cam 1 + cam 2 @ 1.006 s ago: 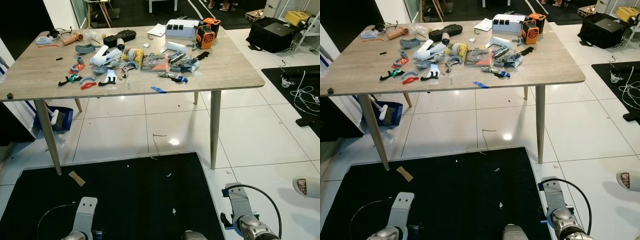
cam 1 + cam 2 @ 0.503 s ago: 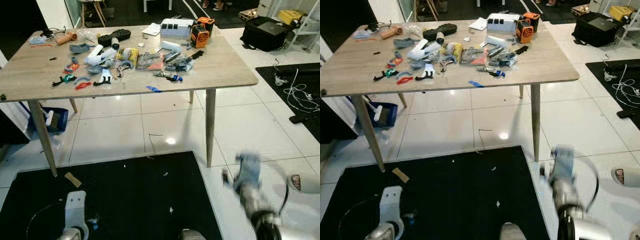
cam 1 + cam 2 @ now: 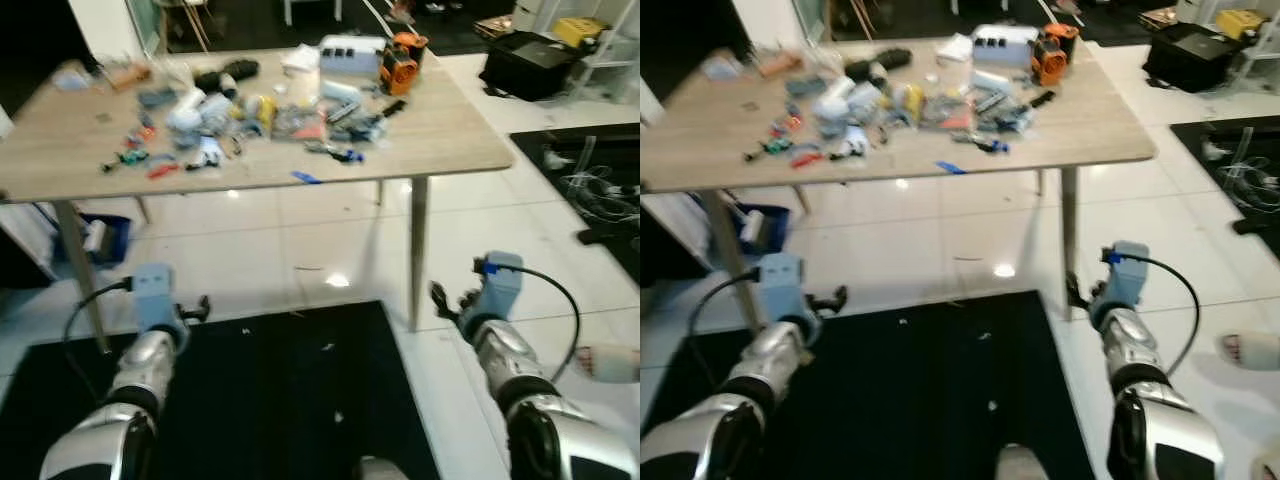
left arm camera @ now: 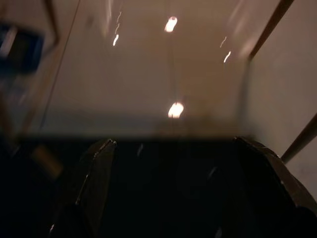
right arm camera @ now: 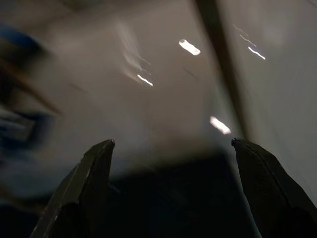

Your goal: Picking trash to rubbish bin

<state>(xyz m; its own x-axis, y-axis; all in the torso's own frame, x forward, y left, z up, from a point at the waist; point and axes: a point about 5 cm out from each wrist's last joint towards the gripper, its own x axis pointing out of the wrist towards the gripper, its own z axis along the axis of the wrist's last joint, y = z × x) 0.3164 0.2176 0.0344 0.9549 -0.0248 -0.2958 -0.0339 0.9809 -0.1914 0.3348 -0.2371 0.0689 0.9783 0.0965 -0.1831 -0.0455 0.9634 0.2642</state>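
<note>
Both grippers, the left gripper point(image 4: 171, 198) and the right gripper point(image 5: 171, 193), are hanging with fingers spread and empty above the black mat point(image 3: 270, 400). Trash point(image 3: 250, 115) is lying scattered far ahead on the wooden table point(image 3: 450, 140).

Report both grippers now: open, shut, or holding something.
Left gripper: open, holding nothing, above the black mat.
Right gripper: open, holding nothing, near the table leg.

Far: table point(image 3: 440, 140) blocks you, top cluttered mid-left, bare at right edge | Under it: tiled floor point(image 3: 250, 250) passable between legs point(image 3: 418, 250) | Near: black mat point(image 3: 290, 400) open | Right: cables point(image 3: 590, 185), black case point(image 3: 525, 65).
</note>
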